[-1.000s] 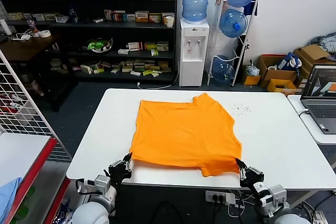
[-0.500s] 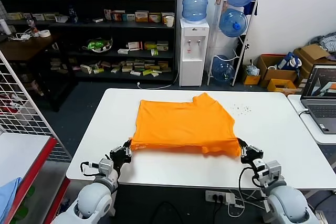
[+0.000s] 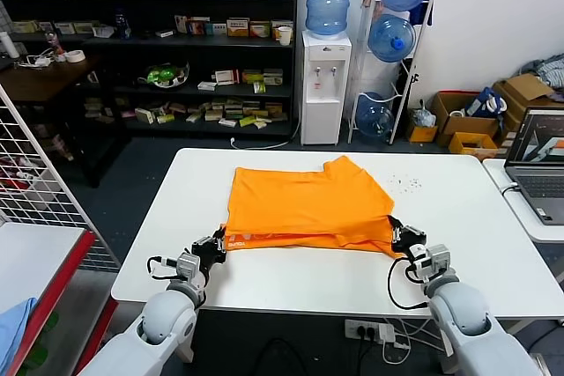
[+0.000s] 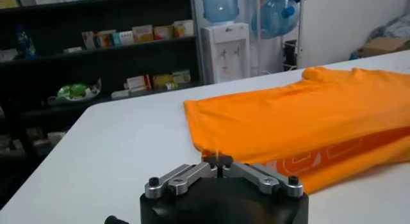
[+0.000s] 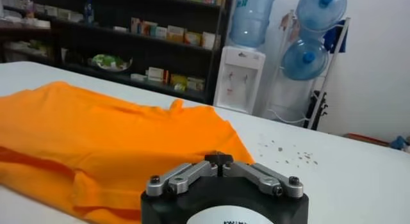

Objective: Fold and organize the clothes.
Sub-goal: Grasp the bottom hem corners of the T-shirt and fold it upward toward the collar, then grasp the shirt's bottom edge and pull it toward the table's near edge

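Both arms are at the end of a fold: the left gripper (image 3: 214,246) and right gripper (image 3: 401,237), fingers clamped on the near hem corners of the orange T-shirt (image 3: 304,204) on the white worktop (image 3: 458,217), look set to let go of that edge.

Two round grey arms with black grippers

The left gripper (image 3: 214,246) and right gripper (image 3: 401,238) have silver bars with small black screws, and thin black cables loop behind.

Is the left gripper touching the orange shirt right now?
Touching. In the head view the left gripper is shut on the near-left corner of the orange T-shirt, lifted and folded back over itself.
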Robot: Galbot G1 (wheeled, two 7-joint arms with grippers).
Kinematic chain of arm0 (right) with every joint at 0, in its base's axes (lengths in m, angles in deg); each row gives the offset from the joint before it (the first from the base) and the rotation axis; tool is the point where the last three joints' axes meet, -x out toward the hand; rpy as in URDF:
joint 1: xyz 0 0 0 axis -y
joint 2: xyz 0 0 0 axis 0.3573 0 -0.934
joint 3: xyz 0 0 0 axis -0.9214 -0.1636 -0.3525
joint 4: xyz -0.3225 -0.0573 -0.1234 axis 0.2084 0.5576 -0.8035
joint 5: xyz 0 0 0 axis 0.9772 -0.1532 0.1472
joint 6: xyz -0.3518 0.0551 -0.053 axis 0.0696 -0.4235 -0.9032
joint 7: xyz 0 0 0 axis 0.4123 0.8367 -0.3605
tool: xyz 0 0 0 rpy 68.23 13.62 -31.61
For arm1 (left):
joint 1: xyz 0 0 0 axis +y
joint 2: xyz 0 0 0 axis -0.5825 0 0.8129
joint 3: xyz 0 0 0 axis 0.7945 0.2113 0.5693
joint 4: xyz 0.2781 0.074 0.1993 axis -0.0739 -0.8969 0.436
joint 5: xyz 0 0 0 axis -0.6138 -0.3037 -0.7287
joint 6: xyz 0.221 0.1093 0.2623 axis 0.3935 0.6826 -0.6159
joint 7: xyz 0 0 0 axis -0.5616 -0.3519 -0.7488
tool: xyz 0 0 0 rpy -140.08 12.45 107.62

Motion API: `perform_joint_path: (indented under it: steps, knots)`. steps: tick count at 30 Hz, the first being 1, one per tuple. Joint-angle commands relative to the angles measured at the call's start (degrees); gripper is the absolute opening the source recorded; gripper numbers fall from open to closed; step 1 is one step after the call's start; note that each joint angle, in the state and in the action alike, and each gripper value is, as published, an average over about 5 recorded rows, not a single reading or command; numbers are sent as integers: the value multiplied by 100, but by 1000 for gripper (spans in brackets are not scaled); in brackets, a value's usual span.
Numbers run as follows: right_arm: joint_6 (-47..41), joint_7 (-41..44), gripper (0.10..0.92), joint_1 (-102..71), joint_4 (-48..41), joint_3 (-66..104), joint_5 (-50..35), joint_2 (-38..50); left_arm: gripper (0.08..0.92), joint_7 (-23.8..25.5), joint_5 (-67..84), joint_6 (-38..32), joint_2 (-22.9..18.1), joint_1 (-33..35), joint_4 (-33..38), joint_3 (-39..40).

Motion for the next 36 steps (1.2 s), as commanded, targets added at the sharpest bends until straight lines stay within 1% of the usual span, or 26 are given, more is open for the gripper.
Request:
perform_joint_path:
  steps: [1, 3, 5, 9, 13, 17, 22, 26, 28, 30, 36]
  knots:
    - [84, 23, 127, 465, -614, -189, -8, -146, 97, 18, 12, -16, -35, -213, -195, 137]
    - [88, 44, 142, 505, -665, -196, -13, -201, 112, 11, 17, -67, -33, -193, -189, 113]
    - [98, 45, 181, 493, -657, -186, -15, -231, 154, 6, 22, -200, -19, -141, -153, 86]
    - [168, 32, 293, 343, -507, -96, -20, -209, 265, 40, 56, -525, 26, 45, -3, 18]
    - [233, 49, 415, 77, -256, 99, -55, -106, 378, 62, 134, -631, 54, 226, 169, -50]
    - [87, 112, 527, -437, 212, 336, -85, 114, 499, 29, 190, -530, 129, 447, 383, -75]
    - [-277, 230, 675, -1183, 852, 551, -55, 428, 638, -85, 340, -219, 206, 671, 598, -89]
    - [-460, 313, 779, -1520, 968, 629, 21, 515, 755, -183, 380, -61, 173, 661, 507, -98]
    - [-530, 332, 809, -1562, 930, 635, 31, 517, 792, -223, 439, 10, 156, 638, 441, -92]
    - [-591, 341, 818, -1586, 893, 635, 39, 522, 815, -251, 531, 69, 147, 624, 402, -81]
    - [-742, 352, 823, -1558, 765, 573, 47, 560, 822, -264, 729, 116, 93, 561, 290, -48]
